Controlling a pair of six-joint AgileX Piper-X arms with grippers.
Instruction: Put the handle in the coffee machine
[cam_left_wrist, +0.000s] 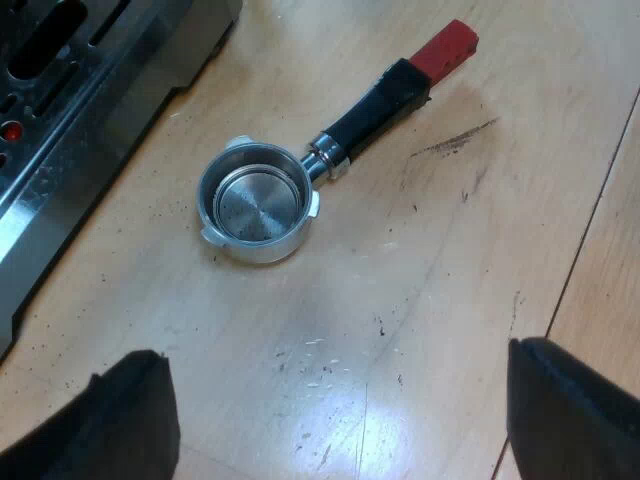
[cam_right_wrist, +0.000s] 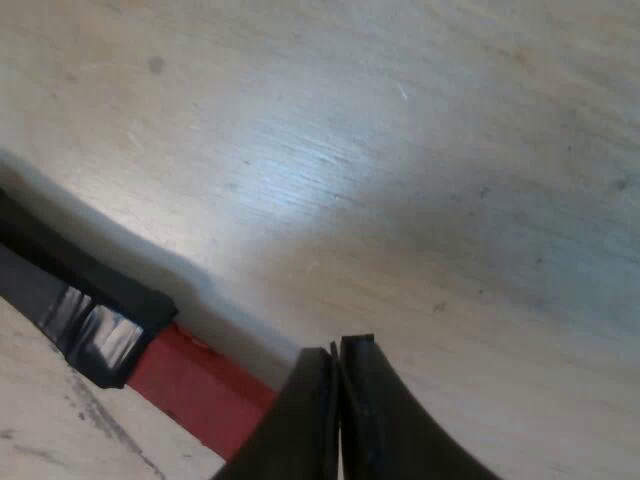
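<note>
Left fingers (cam_left_wrist: 130, 410) spread near holder (cam_left_wrist: 262, 200); my right fingers (cam_right_wrist: 300, 430) pressed together beside red end (cam_right_wrist: 195, 385), could knock it askew.

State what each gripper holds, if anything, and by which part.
Nothing is held. The left gripper is open, short of the holder lying loose on the table. The right gripper is shut empty beside the red end.

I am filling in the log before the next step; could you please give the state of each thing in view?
Holder: loose, lying on the table by the coffee machine, cup empty.
Left claw: open, empty, over the table.
Right claw: shut, empty, close by the holder's red end.
</note>
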